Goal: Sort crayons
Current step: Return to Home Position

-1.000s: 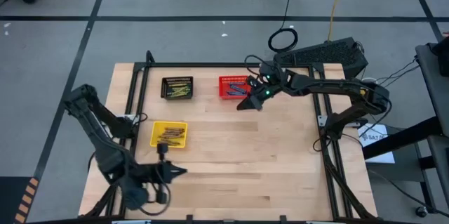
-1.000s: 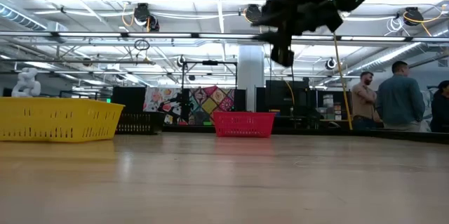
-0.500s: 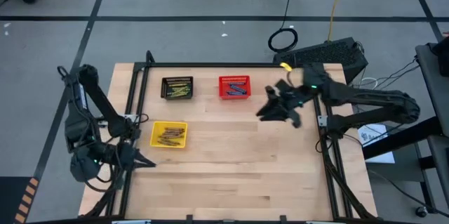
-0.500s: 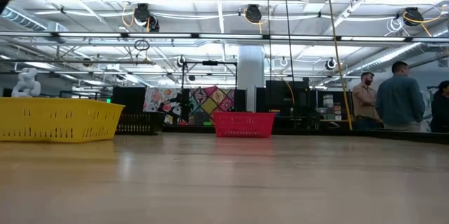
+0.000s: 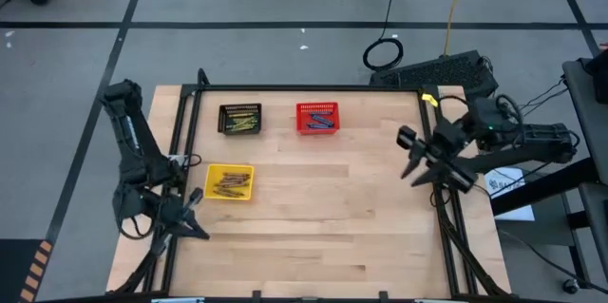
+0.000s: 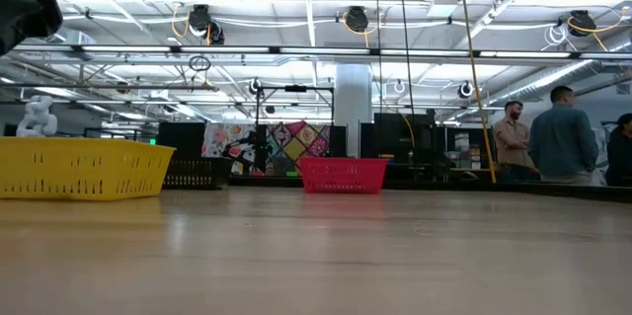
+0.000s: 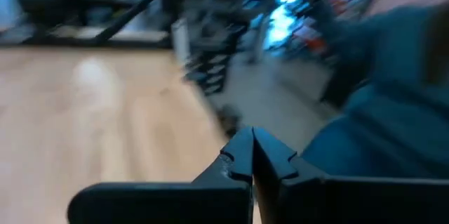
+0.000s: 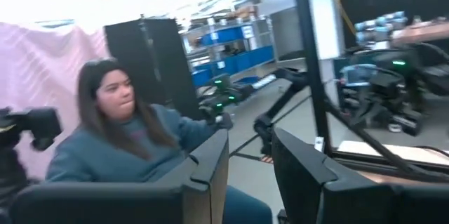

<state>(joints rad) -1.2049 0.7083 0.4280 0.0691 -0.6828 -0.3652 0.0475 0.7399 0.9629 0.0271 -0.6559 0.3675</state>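
Three small baskets stand on the wooden table [image 5: 323, 227], one of each colour. The black basket [image 5: 239, 106] and the red basket [image 5: 317, 105] sit side by side toward the back of the table, with a gap between them. The yellow basket [image 5: 208, 182] stands apart from both, in front of the black one.

Every crayon that shows lies inside a basket. The yellow-green crayons [image 5: 241, 123] are in the black basket, the blue crayons [image 5: 320, 122] in the red one, and the brown-orange crayons [image 5: 230, 185] in the yellow one. Each heap holds several sticks, but they are too small and too crowded to count.

The left gripper [image 5: 195, 223] hangs at the table's left edge, near the yellow basket. In the left wrist view its jaws are clenched tip to tip, with nothing between them. The right gripper [image 5: 408, 158] is over the table's right edge, well away from the red basket. In the right wrist view its jaws are released, with a clear gap between the two fingers.

Beyond the table, the low view shows three people [image 6: 563, 142] standing at the right. The right wrist view looks at one person [image 8: 119, 147] in a blue-green top.
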